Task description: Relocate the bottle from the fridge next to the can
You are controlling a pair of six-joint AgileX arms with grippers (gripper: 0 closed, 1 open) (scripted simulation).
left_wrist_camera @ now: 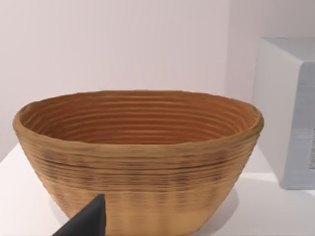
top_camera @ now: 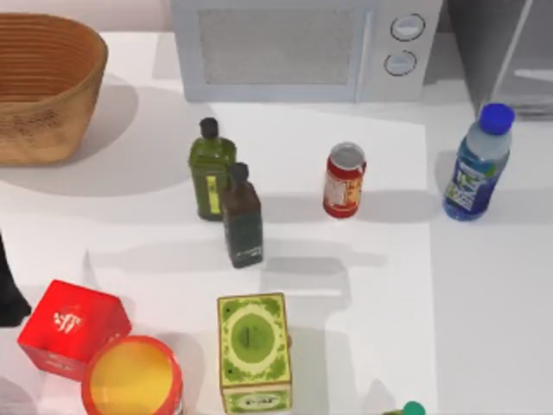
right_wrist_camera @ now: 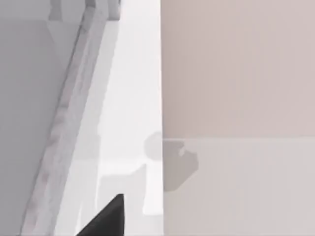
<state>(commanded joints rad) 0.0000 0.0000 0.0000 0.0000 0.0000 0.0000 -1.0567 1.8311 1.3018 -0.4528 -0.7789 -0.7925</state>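
- Your bottle [top_camera: 477,164] stands upright on the table just outside the fridge [top_camera: 510,52], well apart from the can [top_camera: 345,180].
- Carrying it beside the can is left.
- You cannot tell either gripper's finger state.

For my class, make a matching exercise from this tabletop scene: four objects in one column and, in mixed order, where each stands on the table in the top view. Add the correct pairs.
Objects:
1. bottle
2. can
3. basket
4. green box

Places:
A. at the near edge, in the middle
B. far left corner
C. far right, just in front of the fridge
D. centre, in front of the microwave

Pairs: 1-C, 2-D, 3-B, 4-A
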